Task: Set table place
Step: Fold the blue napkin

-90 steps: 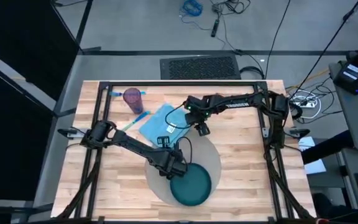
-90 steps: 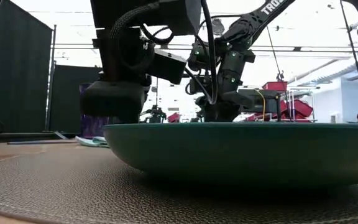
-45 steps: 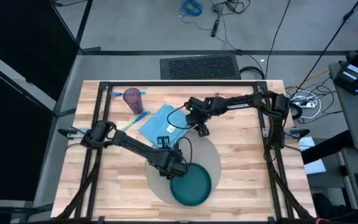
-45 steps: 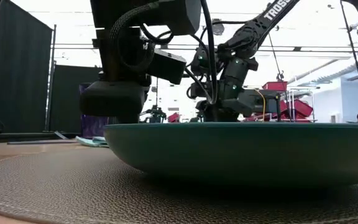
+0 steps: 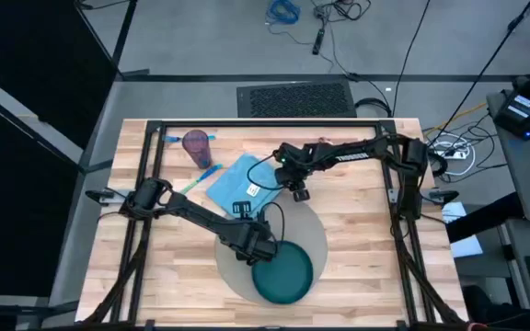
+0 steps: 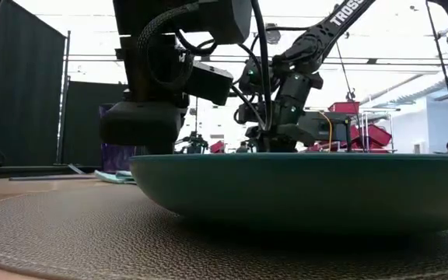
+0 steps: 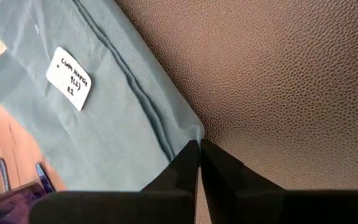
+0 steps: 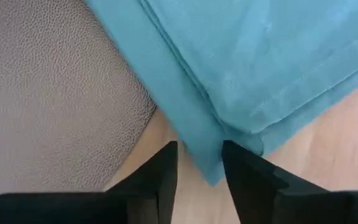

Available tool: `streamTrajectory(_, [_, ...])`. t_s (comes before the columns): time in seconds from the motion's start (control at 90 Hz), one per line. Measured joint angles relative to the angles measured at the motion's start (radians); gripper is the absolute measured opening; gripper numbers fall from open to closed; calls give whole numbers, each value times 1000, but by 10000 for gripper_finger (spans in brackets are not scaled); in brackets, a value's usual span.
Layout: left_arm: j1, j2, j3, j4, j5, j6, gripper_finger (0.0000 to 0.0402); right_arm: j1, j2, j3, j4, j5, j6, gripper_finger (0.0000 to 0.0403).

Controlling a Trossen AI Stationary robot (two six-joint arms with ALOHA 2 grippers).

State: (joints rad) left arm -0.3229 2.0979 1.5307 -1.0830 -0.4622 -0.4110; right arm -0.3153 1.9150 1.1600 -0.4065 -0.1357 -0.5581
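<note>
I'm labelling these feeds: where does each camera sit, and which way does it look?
High: overhead, straight down on the table, both arms.
Low: tabletop level, across the plate; arms drop in from above.
Left wrist: behind the shut left gripper, facing mat and napkin.
Right wrist: behind the open right gripper, over the napkin's corner.
Both wrist views share napkin and mat.

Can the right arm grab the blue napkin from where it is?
Probably yes. The right gripper hangs right over a corner of the napkin, fingers open on either side of the cloth edge, not yet gripping it. The left gripper is shut over the placemat, out of the way.
</note>
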Motion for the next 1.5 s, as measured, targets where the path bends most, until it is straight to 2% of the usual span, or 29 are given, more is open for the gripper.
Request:
streamTrajectory(0.211, [0, 0, 0, 0, 0, 0, 0, 0, 38, -10, 26, 7, 6, 102])
streamTrajectory(0.3, [0, 0, 0, 0, -1, 0, 0, 2, 35, -11, 28, 23, 7, 74])
streamTrajectory(0.4, [0, 0, 0, 1, -2, 2, 0, 1, 23, -11, 27, 33, -6, 17])
streamTrajectory(0.533, [0, 0, 0, 0, -15, 2, 0, 1, 23, 0, 14, 40, -2, 3])
streamTrajectory(0.689, [-20, 0, 28, -41, -183, -1, 0, 15, 14, 38, -64, 51, 28, 1])
streamTrajectory(0.789, [-35, -2, 93, -102, -245, -13, 0, 35, -23, 76, -154, 116, 42, 1])
streamTrajectory(0.967, [-54, -2, 197, -268, -358, -60, 0, 73, -155, 107, -288, 164, 71, 0])
streamTrajectory(1.133, [-57, -5, 329, -494, -490, -149, 0, 102, -340, 146, -360, 223, 133, 0])
streamTrajectory(1.311, [-35, -58, 425, -462, -594, -55, 0, 115, -481, 202, -361, 246, 204, 0])
streamTrajectory(1.5, [5, -122, 436, -457, -634, -40, 0, 112, -497, 219, -417, 274, 270, 0])
